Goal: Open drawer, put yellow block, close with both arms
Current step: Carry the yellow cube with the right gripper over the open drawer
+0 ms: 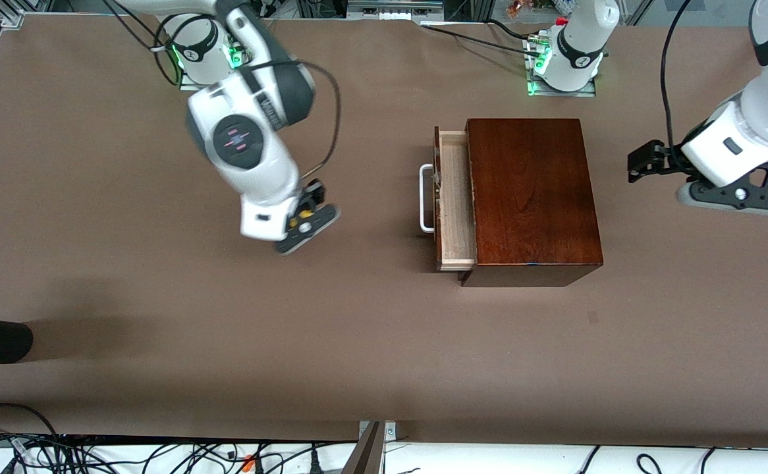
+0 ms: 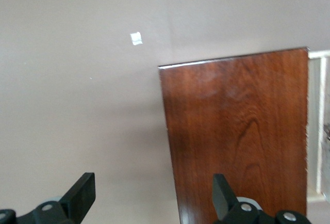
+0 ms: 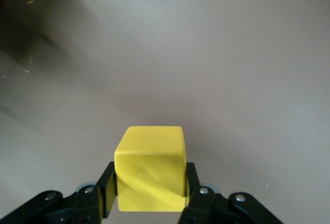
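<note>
Right gripper pinches the bright yellow block, a clean cube, above bare table. Left gripper, fingers spread, waits beside the part-open drawer.

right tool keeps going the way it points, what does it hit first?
Most likely bare table. The right tool is shut on the yellow block, and its wrist view shows only tabletop ahead, so the block's underside would probably land first. Height above the table is unclear.

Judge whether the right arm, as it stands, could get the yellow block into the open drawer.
Probably yes. The right gripper is shut on the yellow block over bare table, the drawer is pulled partly open, and nothing lies between them.
</note>
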Robot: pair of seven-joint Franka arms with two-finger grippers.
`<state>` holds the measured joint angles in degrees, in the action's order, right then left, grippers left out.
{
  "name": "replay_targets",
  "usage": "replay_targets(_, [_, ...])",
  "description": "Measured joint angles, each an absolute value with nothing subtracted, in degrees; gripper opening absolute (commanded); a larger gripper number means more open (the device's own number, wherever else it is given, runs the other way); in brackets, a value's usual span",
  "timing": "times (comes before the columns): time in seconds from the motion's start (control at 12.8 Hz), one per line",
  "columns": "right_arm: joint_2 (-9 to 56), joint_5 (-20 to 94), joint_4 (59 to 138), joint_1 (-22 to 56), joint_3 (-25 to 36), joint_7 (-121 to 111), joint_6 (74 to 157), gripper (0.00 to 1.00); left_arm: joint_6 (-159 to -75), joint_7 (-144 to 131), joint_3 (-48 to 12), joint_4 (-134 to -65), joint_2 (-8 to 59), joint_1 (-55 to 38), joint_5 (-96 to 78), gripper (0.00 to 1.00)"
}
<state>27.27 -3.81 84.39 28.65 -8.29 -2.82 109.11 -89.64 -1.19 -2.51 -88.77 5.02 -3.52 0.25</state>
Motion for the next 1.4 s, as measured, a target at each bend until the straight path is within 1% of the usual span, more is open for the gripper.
replay_targets(0.16, [28.7,-5.2,81.5,33.8,-8.3,-2.1,109.4,0.54,-95.3,-1.4,-1.2,-94.6,1.7,-4.0,0.1,1.0])
replay_targets(0.31, [30.3,-5.2,77.2,37.7,-8.4,-2.3,109.7,0.54,-97.9,-2.5,-1.1,-97.4,-0.2,-4.0,0.1,1.0])
replay_targets(0.47, [32.0,-5.2,72.7,42.5,-8.4,-2.4,109.7,0.54,-97.4,-3.4,-1.0,-98.4,-1.7,-4.1,0.1,1.0])
replay_targets(0.7, [34.2,-6.8,69.0,48.3,-8.4,-4.0,109.7,0.54,-96.0,-3.0,-0.7,-98.3,-2.5,-4.0,0.1,1.0])
replay_targets(0.94, [35.9,-9.0,67.0,50.6,-8.3,-8.5,110.3,0.53,-95.7,-0.4,-0.7,-98.2,-2.5,-4.0,0.1,1.0])
replay_targets(1.4, [41.1,-12.0,62.2,52.4,-8.2,-15.3,112.3,0.53,-95.7,0.1,-0.8,-97.9,-2.5,-4.1,0.1,1.0])
